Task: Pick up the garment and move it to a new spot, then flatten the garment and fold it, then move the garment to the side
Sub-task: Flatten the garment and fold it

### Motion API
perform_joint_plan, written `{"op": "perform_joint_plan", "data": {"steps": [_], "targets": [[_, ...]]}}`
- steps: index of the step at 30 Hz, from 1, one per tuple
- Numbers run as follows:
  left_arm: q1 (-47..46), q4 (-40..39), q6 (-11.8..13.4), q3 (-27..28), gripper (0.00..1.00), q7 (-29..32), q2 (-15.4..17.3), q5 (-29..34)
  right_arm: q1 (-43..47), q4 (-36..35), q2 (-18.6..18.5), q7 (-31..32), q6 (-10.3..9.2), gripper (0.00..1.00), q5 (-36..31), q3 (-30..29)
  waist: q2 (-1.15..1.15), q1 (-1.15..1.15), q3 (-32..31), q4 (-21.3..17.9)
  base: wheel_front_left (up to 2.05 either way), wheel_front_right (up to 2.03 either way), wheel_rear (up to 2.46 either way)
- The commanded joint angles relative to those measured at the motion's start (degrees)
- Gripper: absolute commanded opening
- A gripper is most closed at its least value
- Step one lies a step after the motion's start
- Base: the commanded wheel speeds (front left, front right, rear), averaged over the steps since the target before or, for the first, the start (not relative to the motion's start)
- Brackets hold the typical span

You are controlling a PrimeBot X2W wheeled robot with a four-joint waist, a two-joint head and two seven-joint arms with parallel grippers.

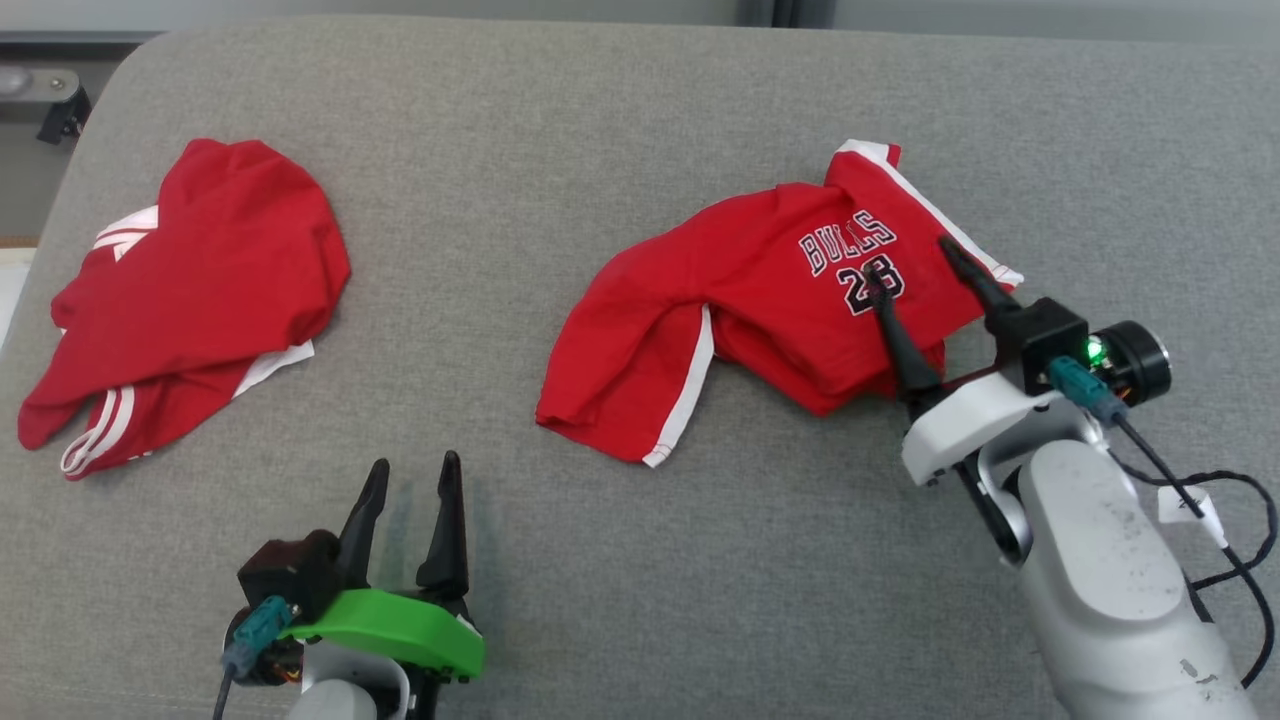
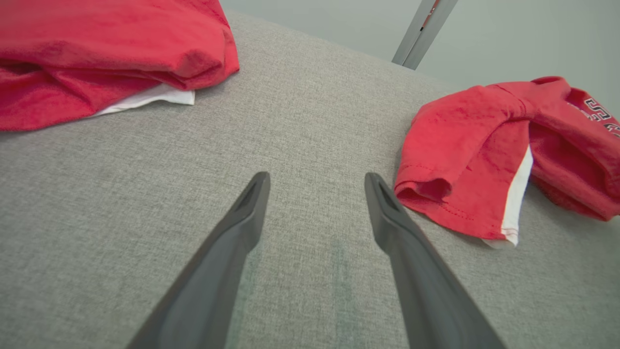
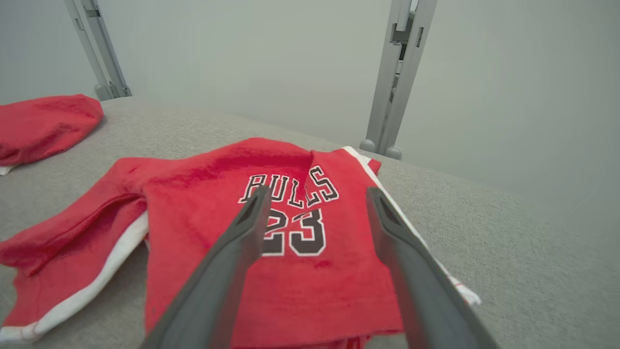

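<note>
Nearest to the robot is the left gripper, low over the grey surface. Its two fingers stand wide apart with nothing between them, only bare fabric under them.

A little farther, on the right, is the right gripper. Its jaws are also spread wide and hold nothing. Its two fingers reach over the jersey, one on each side of the black number 23; whether the tips touch the cloth I cannot tell. A black cable hangs in a loop beside this arm.

There are two red garments on the surface, well apart. The jersey is the one on the right side. It lies crumpled and partly doubled over, with the print BULLS 23 facing up and one white stripe showing along a fold on its left part. A white-edged corner sticks out at its far end.

The second garment lies at the left side, also bunched, with white stripes at its near and left edges. No gripper is near it.

Farthest, in the right wrist view, two grey metal posts stand behind the surface, before a pale wall
</note>
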Motion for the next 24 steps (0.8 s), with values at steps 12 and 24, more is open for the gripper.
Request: {"op": "perform_joint_plan", "data": {"steps": [12,24], "targets": [[-5.29,-0.33,-0.03,-3.2,1.0,-0.04,0.11,-1.12,-7.72,7.29,-0.26,-0.26,-0.04,1.0,-4.61,-11.63,0.0,0.0,7.34,1.37,0.0,0.0,0.0],[-6.71,0.16,-0.03,-3.52,1.0,-0.05,0.21,-1.75,-2.81,19.06,-0.02,0.37,-0.04,0.04,-1.48,-6.64,0.0,0.0,8.78,1.68,0.0,0.0,0.0]]}}
